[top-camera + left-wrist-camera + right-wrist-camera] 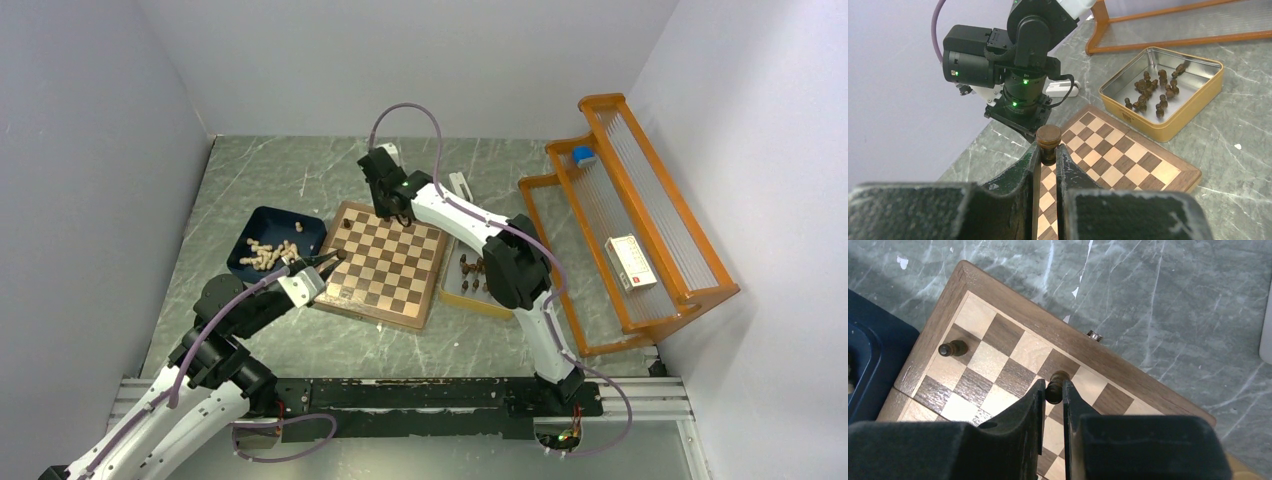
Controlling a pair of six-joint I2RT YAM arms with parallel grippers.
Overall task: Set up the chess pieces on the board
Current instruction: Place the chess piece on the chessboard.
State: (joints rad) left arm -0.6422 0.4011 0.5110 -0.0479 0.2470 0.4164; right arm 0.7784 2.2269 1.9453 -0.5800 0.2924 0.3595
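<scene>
From above, the left gripper [336, 258] is seen at the left edge of the board [385, 272], jaws pressed onto something small. A blue tray [262, 226] of pale pieces [268, 254] lies just outboard of it, so little room is left on that side. The right gripper [403, 216] hangs over the board's far edge, with bare table beyond it. A yellow-rimmed tin [476, 304] lies just past the board's right edge, and an orange rack [640, 230] stands farther right.

In the left wrist view, a dark chessman [1048, 141] is seen pinched between the fingers, a flat round end showing above the fingertips. The right arm stands close ahead, narrowing the way forward. Open board lies ahead and to the right. Beyond its edge, the loose dark chessmen [1150, 90] in the tin can be told apart best here.

In the right wrist view, a second dark chessman [1057, 385] is seen pinched over the squares beside the far border. A lone chessman [952, 348] on a dark square near the corner, left of the gripper and well apart, is shown clearly only here.
</scene>
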